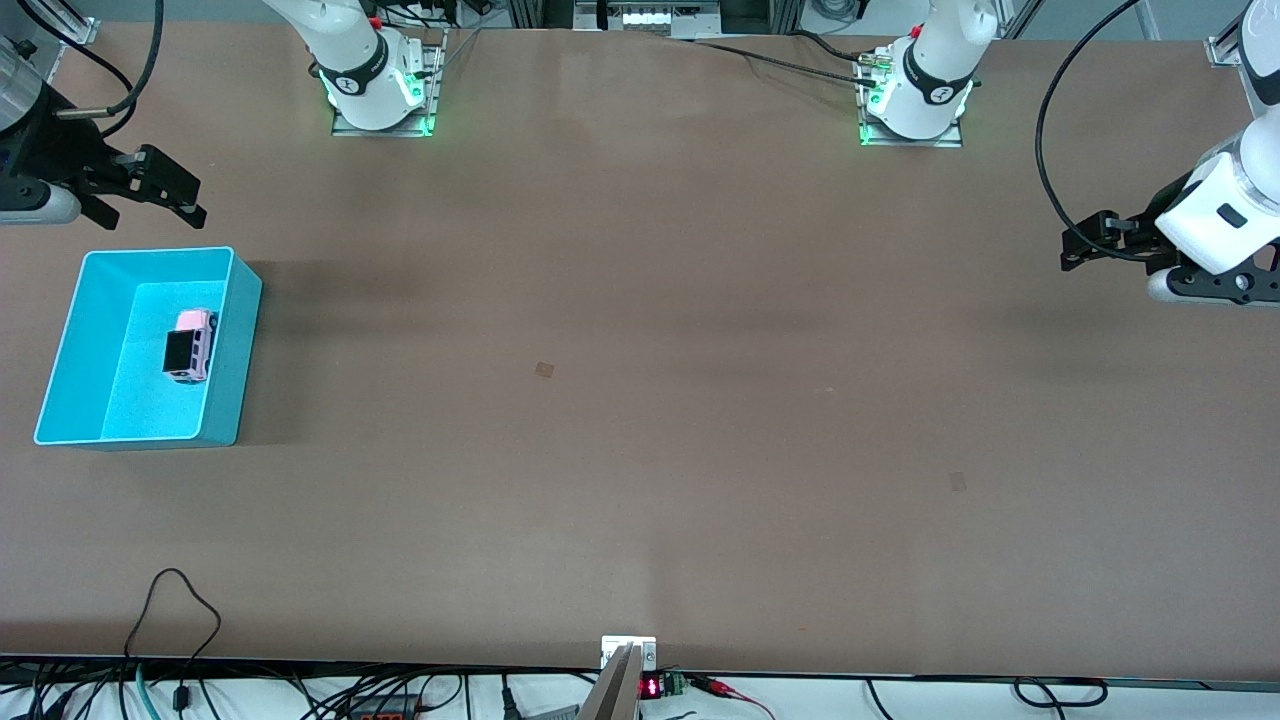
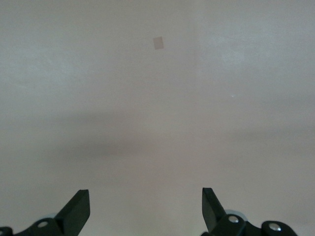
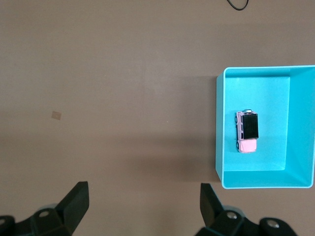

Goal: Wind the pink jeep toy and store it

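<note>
The pink jeep toy (image 1: 191,345) lies inside the cyan bin (image 1: 233,340) at the right arm's end of the table. The right wrist view shows the jeep (image 3: 247,132) on the floor of the bin (image 3: 219,128). My right gripper (image 1: 175,197) is open and empty, up in the air above the table beside the bin's edge nearest the robots' bases. In its own view the right gripper (image 3: 142,201) is over bare table. My left gripper (image 1: 1085,243) is open and empty at the left arm's end of the table, and its own view shows the left gripper (image 2: 145,209) over bare table.
The brown table (image 1: 640,400) carries a small square mark (image 1: 544,369) near its middle and another (image 1: 957,481) toward the left arm's end. Cables (image 1: 170,610) hang at the table edge nearest the front camera.
</note>
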`<action>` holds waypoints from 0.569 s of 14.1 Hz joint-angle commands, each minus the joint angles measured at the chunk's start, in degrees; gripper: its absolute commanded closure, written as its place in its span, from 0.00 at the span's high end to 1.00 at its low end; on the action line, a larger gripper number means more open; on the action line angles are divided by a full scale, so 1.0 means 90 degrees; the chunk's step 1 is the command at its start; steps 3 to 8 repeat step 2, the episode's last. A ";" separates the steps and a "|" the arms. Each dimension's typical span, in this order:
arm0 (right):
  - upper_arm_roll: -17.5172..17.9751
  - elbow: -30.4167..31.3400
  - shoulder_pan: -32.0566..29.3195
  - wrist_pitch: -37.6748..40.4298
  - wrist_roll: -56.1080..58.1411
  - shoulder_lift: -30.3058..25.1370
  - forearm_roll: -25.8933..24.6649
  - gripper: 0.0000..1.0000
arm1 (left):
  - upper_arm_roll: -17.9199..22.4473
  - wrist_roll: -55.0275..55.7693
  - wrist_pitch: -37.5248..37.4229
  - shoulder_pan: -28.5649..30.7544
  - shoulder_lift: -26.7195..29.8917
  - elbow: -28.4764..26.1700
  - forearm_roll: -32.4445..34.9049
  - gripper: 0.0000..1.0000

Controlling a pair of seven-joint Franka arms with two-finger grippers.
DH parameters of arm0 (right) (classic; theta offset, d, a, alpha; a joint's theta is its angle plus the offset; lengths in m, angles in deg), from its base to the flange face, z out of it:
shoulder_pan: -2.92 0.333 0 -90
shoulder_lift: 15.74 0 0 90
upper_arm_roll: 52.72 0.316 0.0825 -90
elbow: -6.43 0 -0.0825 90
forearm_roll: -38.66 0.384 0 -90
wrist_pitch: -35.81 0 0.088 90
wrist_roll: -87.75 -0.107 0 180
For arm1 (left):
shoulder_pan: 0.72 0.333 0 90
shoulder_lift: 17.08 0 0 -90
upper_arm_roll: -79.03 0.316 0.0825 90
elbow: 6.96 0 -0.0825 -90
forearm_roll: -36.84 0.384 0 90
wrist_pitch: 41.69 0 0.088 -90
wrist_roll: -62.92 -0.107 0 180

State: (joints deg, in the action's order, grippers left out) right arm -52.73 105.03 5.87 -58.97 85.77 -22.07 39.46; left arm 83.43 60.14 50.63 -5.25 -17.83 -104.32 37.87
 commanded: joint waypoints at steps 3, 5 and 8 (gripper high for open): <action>-0.0037 -0.0106 -0.0045 0.0092 0.0102 -0.0010 -0.0020 1.00 | 0.0039 -0.0161 -0.0102 -0.0005 0.0034 0.0075 -0.0115 1.00; -0.0037 -0.0106 -0.0045 0.0092 0.0102 -0.0010 -0.0020 1.00 | 0.0039 -0.0161 -0.0102 -0.0005 0.0034 0.0075 -0.0115 1.00; -0.0037 -0.0106 -0.0045 0.0092 0.0102 -0.0010 -0.0020 1.00 | 0.0039 -0.0161 -0.0102 -0.0005 0.0034 0.0075 -0.0115 1.00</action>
